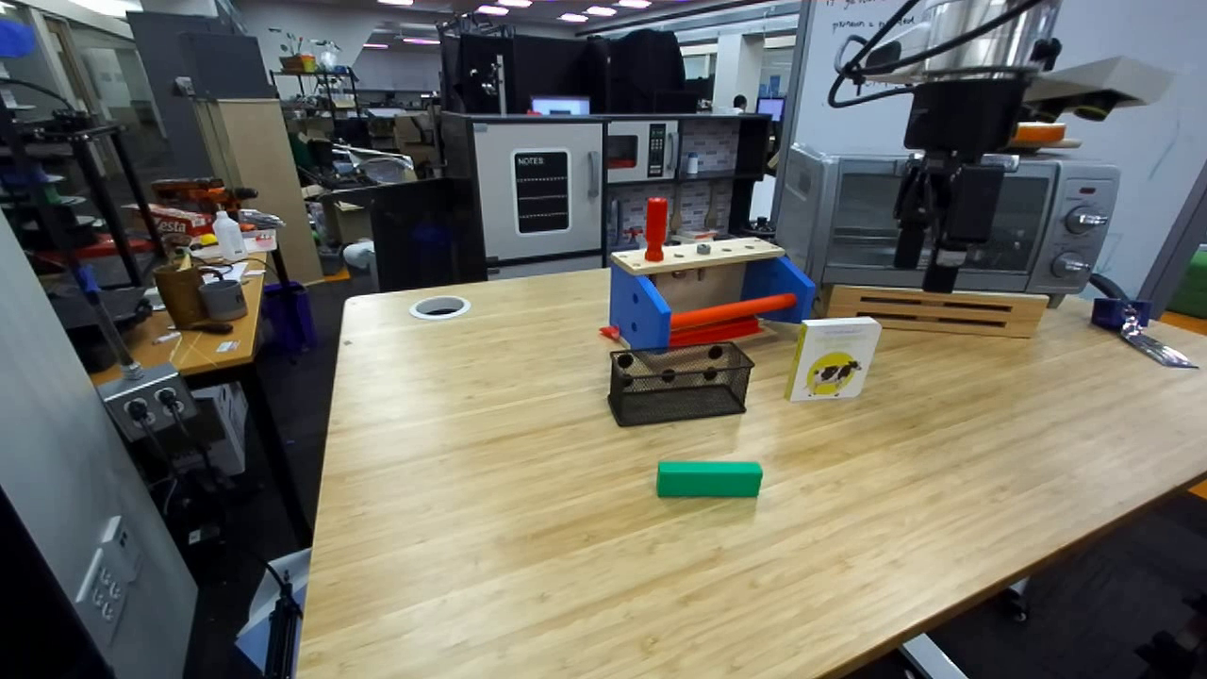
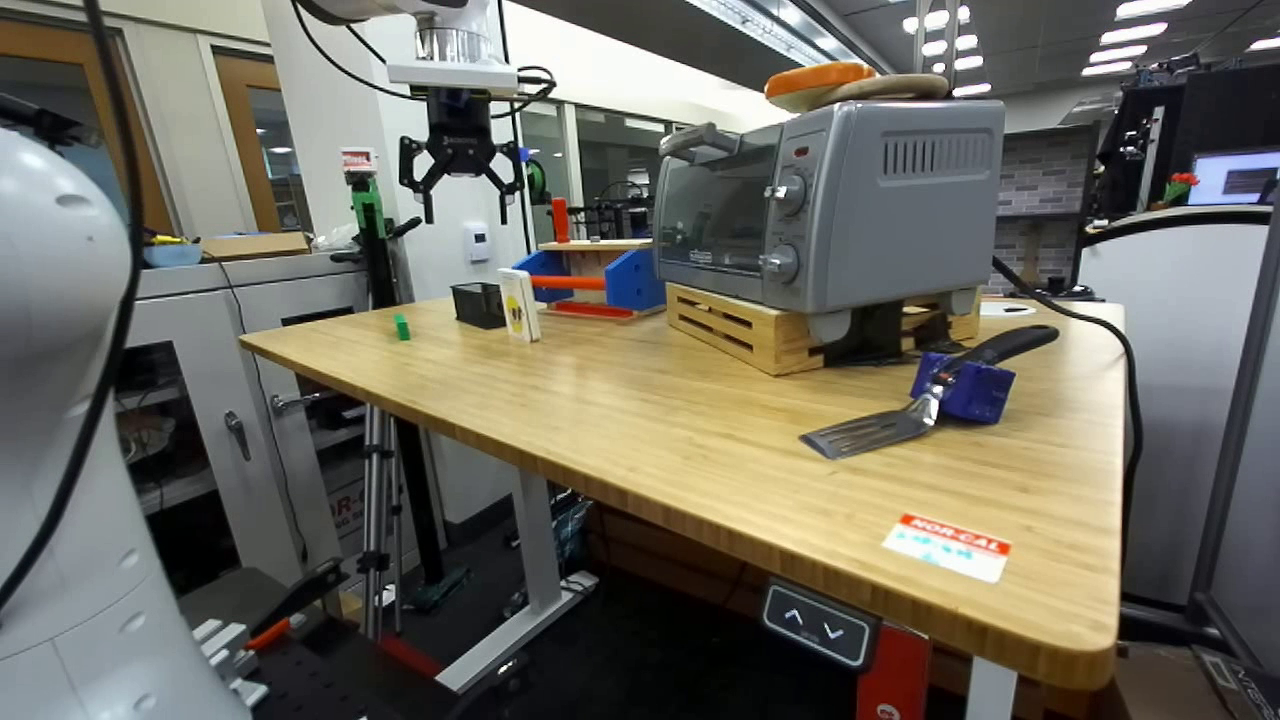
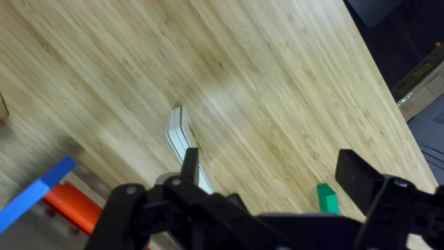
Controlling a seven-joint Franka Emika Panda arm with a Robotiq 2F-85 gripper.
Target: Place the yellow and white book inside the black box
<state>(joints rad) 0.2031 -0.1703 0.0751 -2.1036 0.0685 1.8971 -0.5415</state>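
The yellow and white book stands upright on the table, a cow on a yellow circle on its cover. It also shows in an exterior view and, from above, in the wrist view, partly behind a finger. The black box, a low open mesh crate, stands beside the book, apart from it. It also shows in an exterior view; in the wrist view only a corner shows. My gripper is open and empty, high above the table; it also shows in the wrist view.
A green block lies in front of the box. A blue and orange toy bench stands behind box and book. A toaster oven sits on a wooden crate. A spatula rests on a purple block.
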